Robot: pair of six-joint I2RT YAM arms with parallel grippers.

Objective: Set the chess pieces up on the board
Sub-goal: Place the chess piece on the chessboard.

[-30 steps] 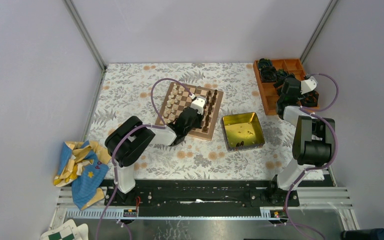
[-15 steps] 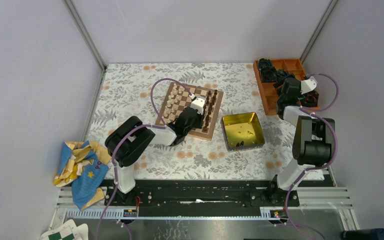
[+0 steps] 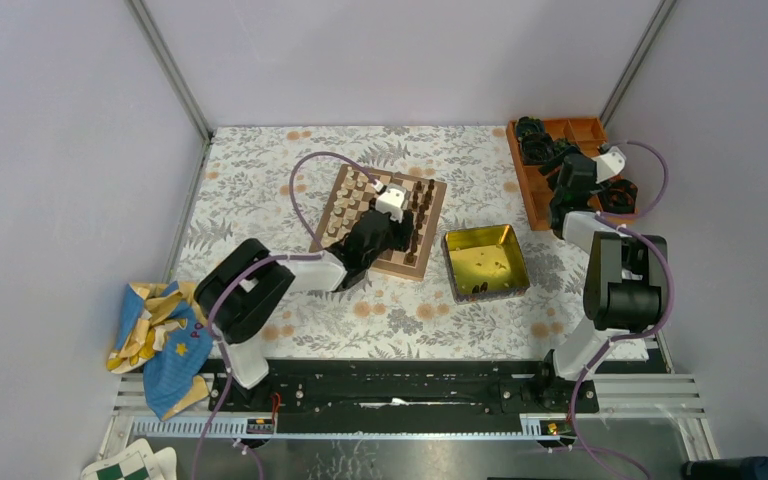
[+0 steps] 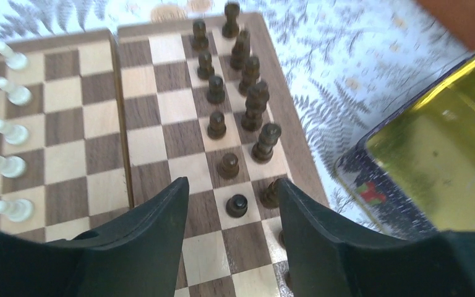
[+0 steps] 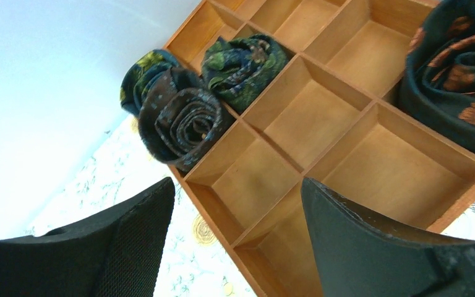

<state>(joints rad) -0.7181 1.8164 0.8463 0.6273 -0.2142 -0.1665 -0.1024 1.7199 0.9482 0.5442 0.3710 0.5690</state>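
The board [image 3: 360, 214] lies mid-table on the floral cloth. Dark chess pieces [image 3: 422, 215] stand along its right side and pale ones [image 3: 348, 205] along its left. My left gripper [image 3: 401, 226] hovers over the board's near right part. In the left wrist view it [image 4: 232, 184] is open, and a dark pawn [image 4: 237, 205] stands free on a cream square between the fingers, touching neither. More dark pieces [image 4: 247, 93] stand in two files beyond it, and pale pieces [image 4: 9, 130] at the left. My right gripper [image 3: 570, 178] [image 5: 238, 185] is open and empty over the far-right tray.
A shiny yellow tin [image 3: 485, 260] [image 4: 445, 161] sits right of the board, with a few dark bits at its near wall. An orange wooden tray [image 3: 545, 205] [image 5: 321, 117] holds rolled ties [image 5: 185, 120]. A crumpled cloth [image 3: 160, 335] lies near left, a green checkered sheet [image 3: 125, 467] below it.
My left gripper has opened and let go of the dark pawn, which now stands on the board. Its wrist shifted slightly farther. The right gripper moved a little farther over the tray.
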